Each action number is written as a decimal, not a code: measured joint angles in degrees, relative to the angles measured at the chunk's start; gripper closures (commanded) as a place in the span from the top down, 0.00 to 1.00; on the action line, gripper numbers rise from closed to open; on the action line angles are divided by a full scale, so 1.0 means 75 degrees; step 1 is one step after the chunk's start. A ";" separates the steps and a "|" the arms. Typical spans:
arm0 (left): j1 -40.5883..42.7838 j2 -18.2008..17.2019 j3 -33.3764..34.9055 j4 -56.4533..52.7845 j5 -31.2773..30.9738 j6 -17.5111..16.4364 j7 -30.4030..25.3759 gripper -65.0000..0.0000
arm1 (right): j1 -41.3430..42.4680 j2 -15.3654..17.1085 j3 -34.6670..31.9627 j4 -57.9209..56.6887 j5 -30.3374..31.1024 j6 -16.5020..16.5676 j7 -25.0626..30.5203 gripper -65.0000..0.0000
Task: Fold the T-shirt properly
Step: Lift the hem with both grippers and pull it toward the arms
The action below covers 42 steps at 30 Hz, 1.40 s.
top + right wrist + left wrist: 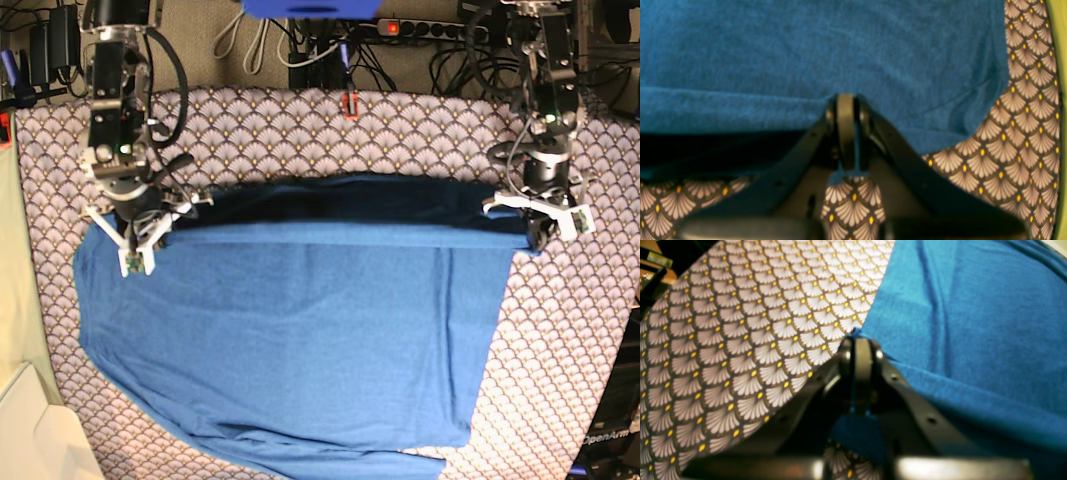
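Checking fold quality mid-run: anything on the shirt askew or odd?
Mostly fine: both grippers, left and right, are shut on the T-shirt edge, held level. The lower hem isn't square: it bulges out toward the right gripper's side.

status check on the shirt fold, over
Left gripper shut on T-shirt edge; right gripper shut on same edge. Edge lifted taut between arms, body flat on table cover. Nothing in the way.

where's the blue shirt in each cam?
Left wrist: plain blue knit T-shirt fills the right half, edge pinched in the left gripper.
Right wrist: fills the top.
Base: centre, spread flat.
Shared landmark: scallop-patterned table cover.
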<state>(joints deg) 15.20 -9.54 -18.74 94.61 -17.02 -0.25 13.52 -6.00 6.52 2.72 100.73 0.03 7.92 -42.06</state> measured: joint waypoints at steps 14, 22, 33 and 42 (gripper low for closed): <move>-0.0213 0.0029 0.0003 -0.0259 0.0000 -0.0003 0.0402 0.01 | 0.0449 0.0192 -0.0047 -0.0583 0.0000 -0.0003 0.0090 0.01; -0.0341 0.0017 0.0003 -0.0367 0.0000 0.0009 0.0402 0.01 | 0.0600 0.0306 -0.0659 -0.0583 0.0003 0.0000 0.0017 0.01; -0.0341 0.0009 -0.0023 -0.0370 0.0000 0.0006 0.1373 0.46 | 0.0600 0.0309 -0.0621 -0.0583 0.0000 -0.0003 0.0003 0.14; -0.0423 0.0003 -0.0026 -0.0344 0.0003 -0.0009 0.1402 0.66 | 0.0557 0.0306 -0.0600 -0.0554 0.0003 -0.0015 0.0006 0.54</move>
<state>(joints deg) 12.03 -9.52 -18.94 92.03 -16.99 -0.32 24.03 -1.83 8.82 -1.78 96.57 0.05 7.81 -42.02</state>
